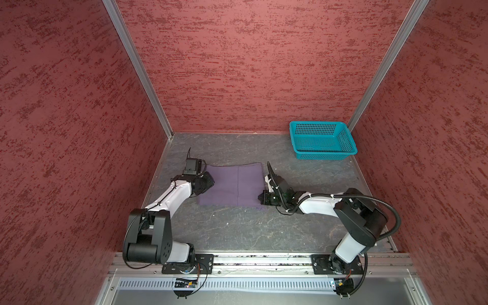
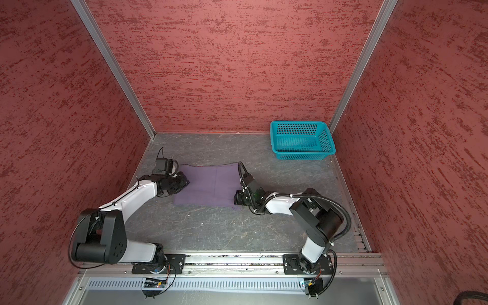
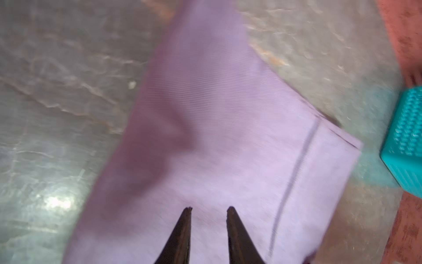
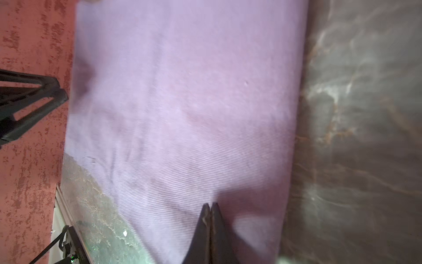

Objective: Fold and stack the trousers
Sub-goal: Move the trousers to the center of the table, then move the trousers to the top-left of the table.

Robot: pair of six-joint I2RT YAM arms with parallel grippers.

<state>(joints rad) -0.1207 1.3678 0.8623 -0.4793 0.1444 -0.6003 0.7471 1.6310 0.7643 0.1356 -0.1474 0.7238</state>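
Within red walls (image 1: pixel 237 66), on the grey marbled table (image 1: pixel 237 227), we see the trousers (image 1: pixel 232 184) folded flat at centre, well apart from the teal basket (image 1: pixel 322 140). The left gripper (image 3: pixel 209 208) is parted over the cloth, holding nothing. The right gripper (image 4: pixel 210 204) is closed; blur hides whether it pinches fabric. In both top views the grippers cover the cloth's side edges.
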